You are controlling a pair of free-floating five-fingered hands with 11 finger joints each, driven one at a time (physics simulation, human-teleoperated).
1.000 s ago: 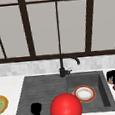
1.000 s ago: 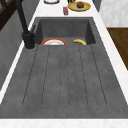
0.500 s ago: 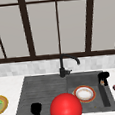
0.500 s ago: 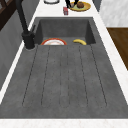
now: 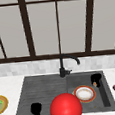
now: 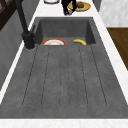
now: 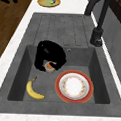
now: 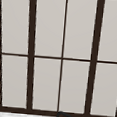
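From the right side, the right hand (image 7: 50, 58) curled around a small orange object (image 7: 49, 66); a banana (image 7: 34, 90), unseen frontally, lay nearby.

My front camera faces the sink (image 5: 64, 93) and window head-on from close in, the two side cameras look steeply down along it from opposite ends and share the basin's plate (image 6: 53, 42), I think, and the upper one stares at the window (image 8: 62, 54) panes.
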